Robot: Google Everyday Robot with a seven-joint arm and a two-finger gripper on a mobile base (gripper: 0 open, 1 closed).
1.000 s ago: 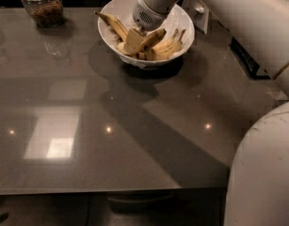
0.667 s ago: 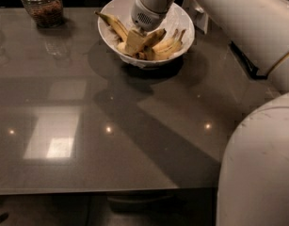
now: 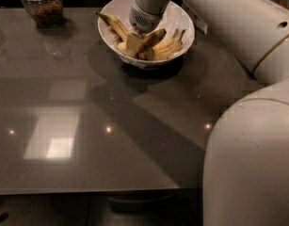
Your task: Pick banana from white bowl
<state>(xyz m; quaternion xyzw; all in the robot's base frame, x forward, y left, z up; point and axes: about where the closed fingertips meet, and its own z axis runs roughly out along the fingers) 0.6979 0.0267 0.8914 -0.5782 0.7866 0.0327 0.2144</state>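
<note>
Two-finger gripper (image 3: 134, 42) at upper centre of frame, low inside deep glossy white bowl (image 3: 105, 35), over lower-left end of plump pale-yellow banana (image 3: 155, 37), whose long axis runs up-right from there; open or closed: cannot tell.

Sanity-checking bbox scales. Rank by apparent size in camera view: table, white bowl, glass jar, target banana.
table
white bowl
glass jar and banana: not ranked; jar is cropped at the top edge, and the gripper, down in the bowl, hides part of the banana.
</note>
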